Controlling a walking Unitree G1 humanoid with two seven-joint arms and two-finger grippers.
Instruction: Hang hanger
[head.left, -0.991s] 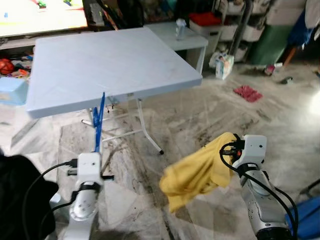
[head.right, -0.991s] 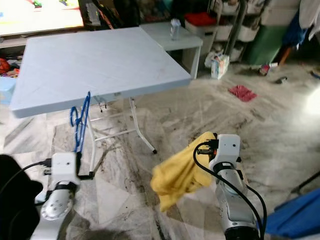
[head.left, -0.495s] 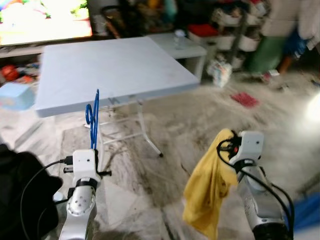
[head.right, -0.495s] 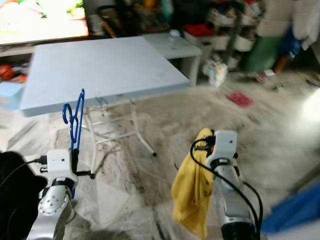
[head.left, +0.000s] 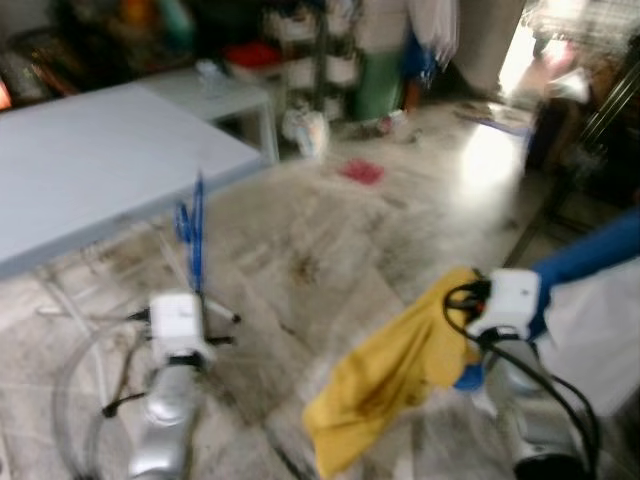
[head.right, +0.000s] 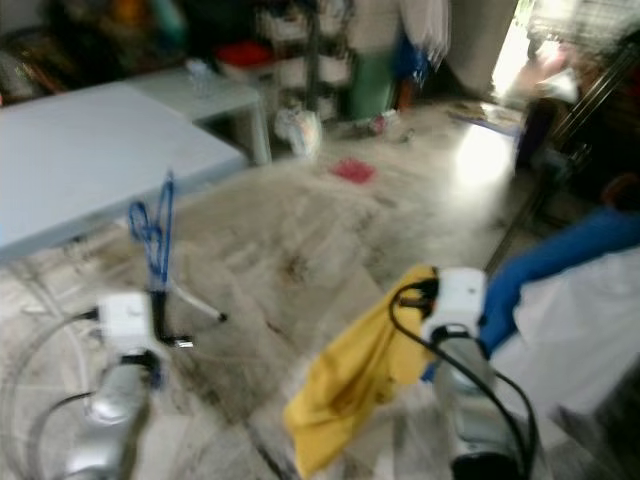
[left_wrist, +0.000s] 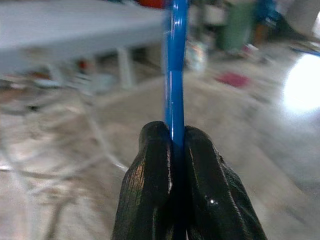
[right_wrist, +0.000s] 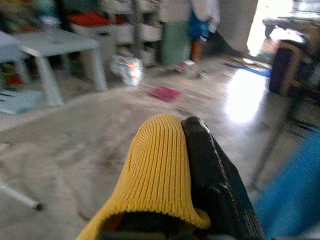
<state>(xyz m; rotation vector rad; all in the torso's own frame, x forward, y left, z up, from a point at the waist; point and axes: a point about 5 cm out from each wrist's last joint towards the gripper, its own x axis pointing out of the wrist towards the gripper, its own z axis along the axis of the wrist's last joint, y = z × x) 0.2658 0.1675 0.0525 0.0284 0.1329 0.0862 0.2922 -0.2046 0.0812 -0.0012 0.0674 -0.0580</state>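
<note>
A thin blue hanger (head.left: 193, 228) stands upright above my left arm, its hook at the top. My left gripper (left_wrist: 172, 150) is shut on the hanger's lower part (left_wrist: 176, 75), both black fingers pressed against it. A yellow knitted garment (head.left: 390, 370) hangs in a bunch from my right arm, low and to the right. My right gripper (right_wrist: 186, 131) is shut on the yellow ribbed cloth (right_wrist: 157, 165), which covers one finger; the other black finger (right_wrist: 212, 175) lies alongside it. The head views are blurred.
A pale blue table (head.left: 90, 165) stands at the left, with a small white table (head.left: 225, 95) behind it. Shelves and hanging clothes (head.left: 400, 50) fill the back. Blue and white fabric (head.left: 590, 300) lies at the right. A red cloth (head.left: 360, 172) lies on the marble floor.
The whole view has swung to the right, so the table has slid left and the bright doorway side has come in. The yellow garment swings out to the left again. Both grips are unchanged.
</note>
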